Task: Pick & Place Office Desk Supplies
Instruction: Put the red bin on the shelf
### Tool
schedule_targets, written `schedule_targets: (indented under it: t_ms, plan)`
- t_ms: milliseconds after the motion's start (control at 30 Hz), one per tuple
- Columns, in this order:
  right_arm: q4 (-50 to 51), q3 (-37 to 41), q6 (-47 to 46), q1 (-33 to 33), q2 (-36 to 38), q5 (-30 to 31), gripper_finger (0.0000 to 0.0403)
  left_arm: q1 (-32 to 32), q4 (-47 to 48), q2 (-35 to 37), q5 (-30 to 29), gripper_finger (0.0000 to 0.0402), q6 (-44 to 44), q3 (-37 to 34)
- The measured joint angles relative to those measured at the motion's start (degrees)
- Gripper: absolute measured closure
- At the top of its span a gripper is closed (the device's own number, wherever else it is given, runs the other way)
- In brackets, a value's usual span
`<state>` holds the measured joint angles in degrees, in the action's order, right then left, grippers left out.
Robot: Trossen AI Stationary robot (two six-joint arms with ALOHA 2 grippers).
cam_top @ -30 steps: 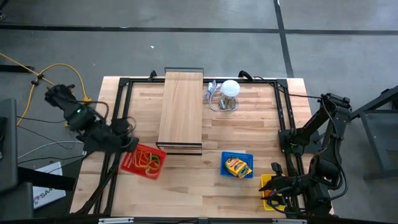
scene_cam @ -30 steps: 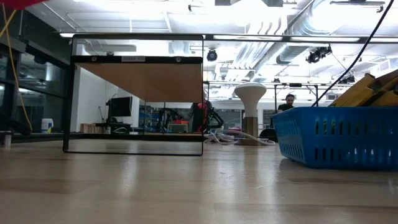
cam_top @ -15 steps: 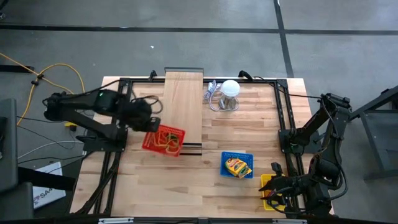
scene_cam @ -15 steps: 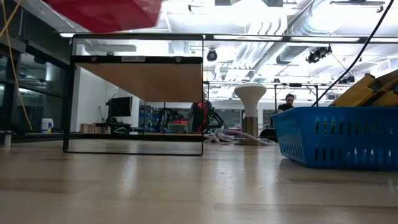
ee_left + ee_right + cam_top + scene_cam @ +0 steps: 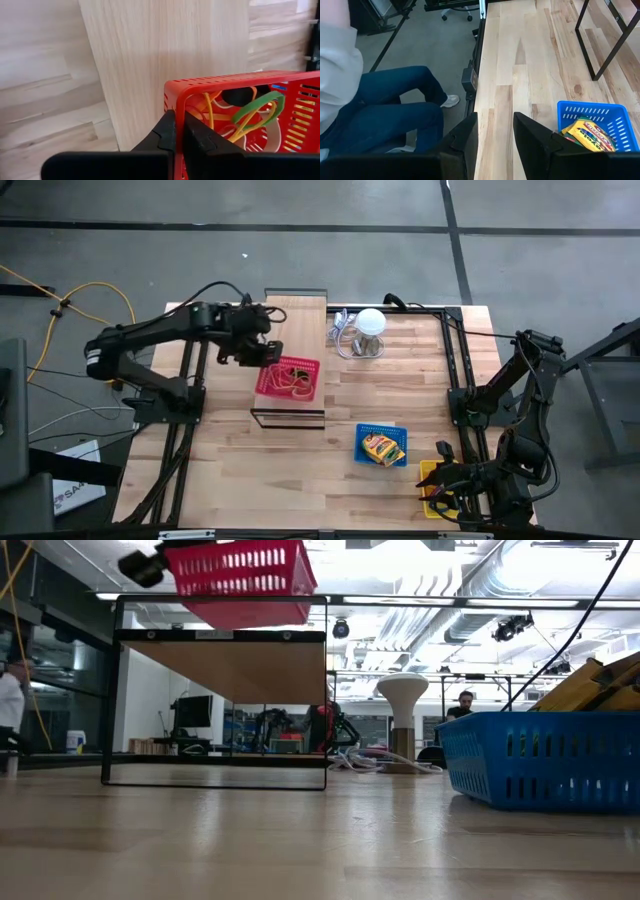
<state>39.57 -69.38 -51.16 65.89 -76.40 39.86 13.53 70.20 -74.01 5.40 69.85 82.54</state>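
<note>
Red plastic basket (image 5: 288, 379) hangs in the air over the front part of the raised wooden shelf (image 5: 292, 330), which stands toward the far edge of the tabletop (image 5: 300, 480). It is held by one wall only, most likely because a thin rim is the easiest thing for narrow fingers to pinch, and it is kept roughly level so the loose contents stay inside. Green, orange and tan rubber bands (image 5: 250, 112) lie tangled in its bottom.

Pinching that wall, the left gripper (image 5: 179, 131) has its fingers closed tight on the basket's rim, one inside and one outside. The low view shows the basket clear above the shelf top, so my guess is that it is about to be set down on the board.

Near the front right corner of the tabletop, the right gripper (image 5: 495, 131) waits with its fingers parted and nothing between them. A blue basket (image 5: 382, 445) holding yellow printed packs (image 5: 381, 448) sits on the tabletop just beside it, toward the middle of the front edge.
</note>
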Motion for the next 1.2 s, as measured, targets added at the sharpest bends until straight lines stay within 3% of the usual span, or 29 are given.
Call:
schedule_targets:
  t_ms: [400,900,1200]
  plan:
    - [0.00,0.00,0.00,-0.02,0.00,0.00,0.0291,2.41,0.03,-4.42,1.56,0.0397,0.29,-0.07]
    - [0.00,0.00,0.00,-0.02,0.00,0.00,0.0291,-4.04,0.34,-5.76,-3.76,0.0395,11.48,-0.07]
    - [0.00,0.00,0.00,-0.02,0.00,0.01,0.0291,-5.22,0.49,-5.76,-5.31,0.0394,12.72,-0.07]
